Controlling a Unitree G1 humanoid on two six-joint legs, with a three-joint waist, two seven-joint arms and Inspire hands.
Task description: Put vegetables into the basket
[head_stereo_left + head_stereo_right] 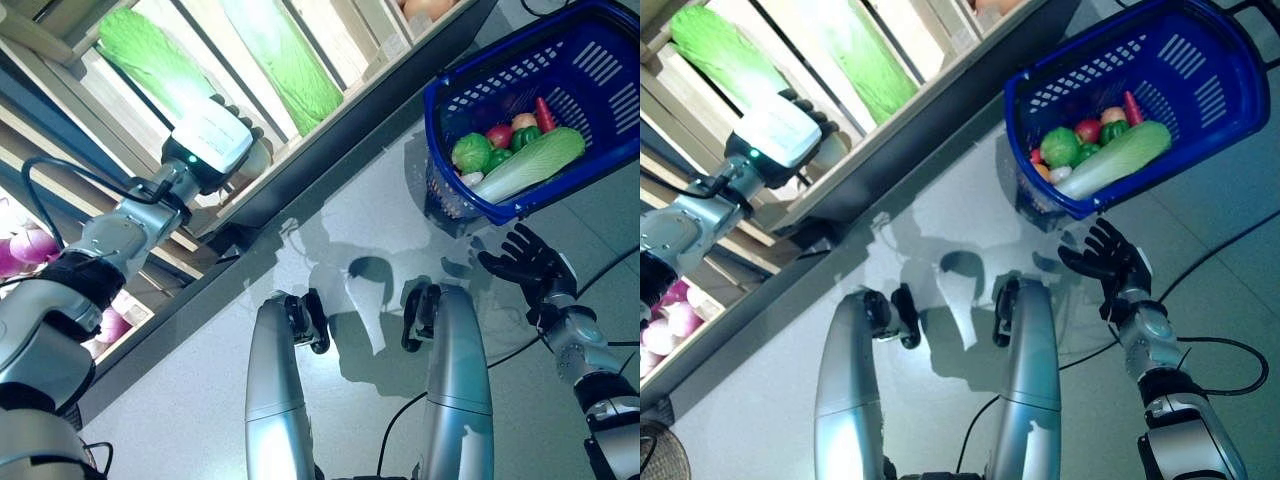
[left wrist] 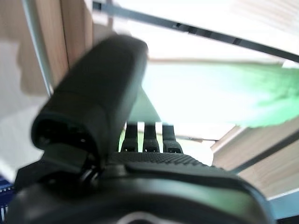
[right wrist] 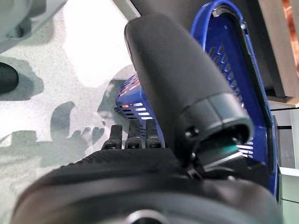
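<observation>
Grey floor (image 1: 300, 400) below wooden shelves (image 1: 330, 60)

Place: looking like a shop's produce section, or a mock-up of one.
Shelving: slatted wooden shelves (image 1: 330, 40) are running from 9 to 1 o'clock, displaying long green cabbages (image 1: 285, 60) and purple onions (image 1: 25, 250).
Basket: a blue plastic shopping basket (image 1: 600, 60) is sitting at 2 o'clock, holding mixed vegetables (image 1: 505, 150).
Floor: pale speckled floor (image 1: 200, 400) is showing below.
</observation>
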